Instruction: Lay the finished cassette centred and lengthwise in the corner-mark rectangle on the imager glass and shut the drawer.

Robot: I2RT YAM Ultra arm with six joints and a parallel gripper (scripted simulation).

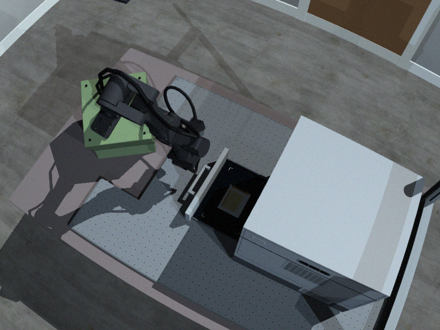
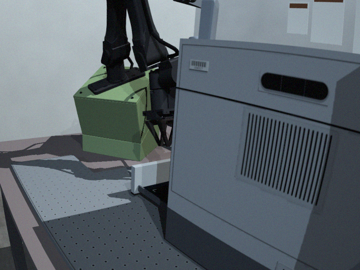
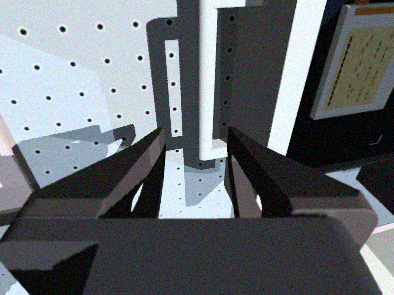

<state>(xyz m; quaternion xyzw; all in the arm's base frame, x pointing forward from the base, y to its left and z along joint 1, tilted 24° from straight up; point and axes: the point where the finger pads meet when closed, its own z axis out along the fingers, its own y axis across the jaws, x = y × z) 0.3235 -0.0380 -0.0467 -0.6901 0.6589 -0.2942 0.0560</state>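
Observation:
The finished cassette (image 1: 234, 199), a grey frame around a yellowish gel, lies flat on the dark glass in the open drawer of the white gel imager IM (image 1: 330, 205). It also shows in the wrist view (image 3: 362, 61), at the upper right. The drawer's white front panel (image 1: 206, 184) carries a white bar handle (image 3: 207, 74). My gripper (image 3: 196, 137) hangs just outside the drawer front at the handle's near end. Its fingers are partly apart, one on each side of the handle's end, with nothing clamped between them. In the exterior view the fingers (image 2: 163, 135) point down behind IM's corner.
The green arm base (image 1: 117, 124) stands on the left of the perforated table. IM's big body fills the right side. White corner marks (image 1: 230, 168) show on the glass around the cassette. A grey post with a knob (image 2: 207, 12) rises behind IM.

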